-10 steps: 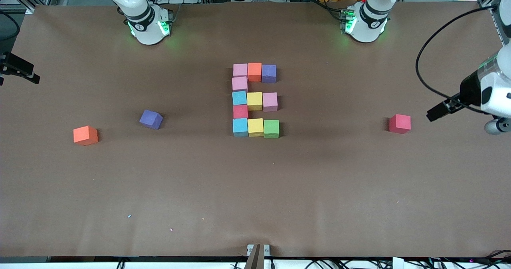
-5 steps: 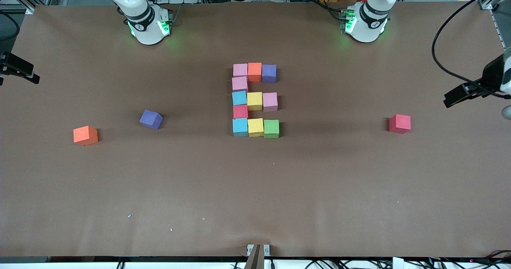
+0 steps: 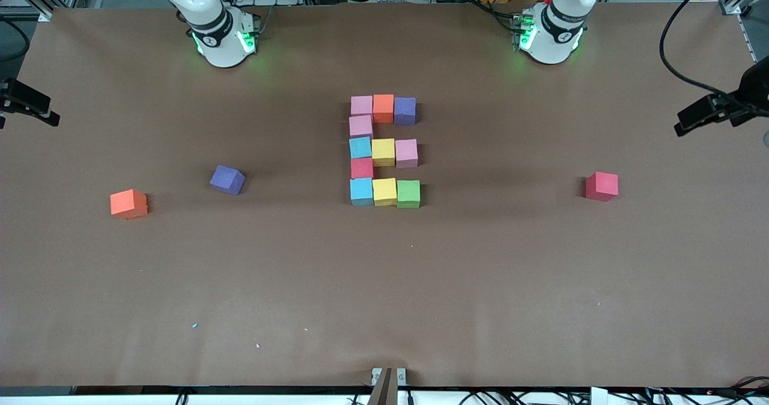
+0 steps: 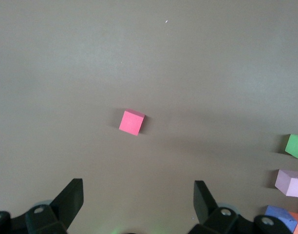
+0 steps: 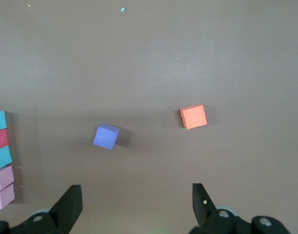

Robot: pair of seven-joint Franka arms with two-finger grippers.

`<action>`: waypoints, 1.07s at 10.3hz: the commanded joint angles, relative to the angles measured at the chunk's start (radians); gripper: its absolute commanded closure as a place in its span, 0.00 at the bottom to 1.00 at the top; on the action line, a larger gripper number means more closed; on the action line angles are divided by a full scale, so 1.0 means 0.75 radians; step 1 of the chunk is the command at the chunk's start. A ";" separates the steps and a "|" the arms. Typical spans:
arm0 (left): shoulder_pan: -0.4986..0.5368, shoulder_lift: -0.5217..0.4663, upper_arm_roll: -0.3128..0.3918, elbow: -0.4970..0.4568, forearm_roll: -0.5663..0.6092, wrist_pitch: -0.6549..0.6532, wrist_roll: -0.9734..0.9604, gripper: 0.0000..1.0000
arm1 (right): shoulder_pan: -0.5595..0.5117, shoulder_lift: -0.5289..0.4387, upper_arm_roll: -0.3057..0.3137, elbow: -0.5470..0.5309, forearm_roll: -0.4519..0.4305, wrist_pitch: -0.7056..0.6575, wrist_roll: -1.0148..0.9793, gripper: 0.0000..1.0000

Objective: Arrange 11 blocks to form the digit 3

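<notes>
The digit 3 (image 3: pixel 384 151) lies at the table's middle as a mirrored 3 of touching cubes: pink, orange and purple in the row nearest the robots, then pink, then cyan, yellow and pink, then red, then cyan, yellow and green. My left gripper (image 4: pixel 138 195) is open and empty, high over the left arm's end of the table, with a loose red block (image 4: pixel 131 122) below it. My right gripper (image 5: pixel 135 197) is open and empty, high over the right arm's end, above a loose purple block (image 5: pixel 106 136) and a loose orange block (image 5: pixel 194 117).
In the front view the loose red block (image 3: pixel 601 186) lies toward the left arm's end. The loose purple block (image 3: pixel 227 179) and orange block (image 3: pixel 128 204) lie toward the right arm's end. Brown paper (image 3: pixel 384 297) covers the table.
My left arm has drawn back toward its end of the table, and most of its hand has left the front view. The blocks and the right arm have not moved.
</notes>
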 commanded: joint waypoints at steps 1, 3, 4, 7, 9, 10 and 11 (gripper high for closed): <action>-0.011 -0.126 0.022 -0.141 -0.041 0.006 0.050 0.00 | -0.006 -0.028 0.007 -0.028 -0.016 0.009 0.016 0.00; -0.004 -0.141 0.022 -0.168 -0.041 0.004 0.050 0.00 | -0.006 -0.028 0.007 -0.028 -0.016 0.009 0.016 0.00; -0.006 -0.159 0.020 -0.184 -0.041 0.004 0.050 0.00 | -0.006 -0.028 0.007 -0.028 -0.016 0.009 0.016 0.00; -0.008 -0.192 0.020 -0.178 -0.041 0.006 0.050 0.00 | -0.006 -0.028 0.007 -0.028 -0.016 0.011 0.016 0.00; -0.031 -0.196 0.010 -0.164 -0.039 0.006 0.025 0.00 | -0.006 -0.026 0.007 -0.028 -0.016 0.011 0.016 0.00; -0.053 -0.194 0.010 -0.156 -0.030 0.006 0.029 0.00 | -0.006 -0.026 0.007 -0.028 -0.016 0.011 0.016 0.00; -0.060 -0.194 0.012 -0.150 -0.028 0.006 0.039 0.00 | -0.004 -0.024 0.007 -0.028 -0.016 0.011 0.016 0.00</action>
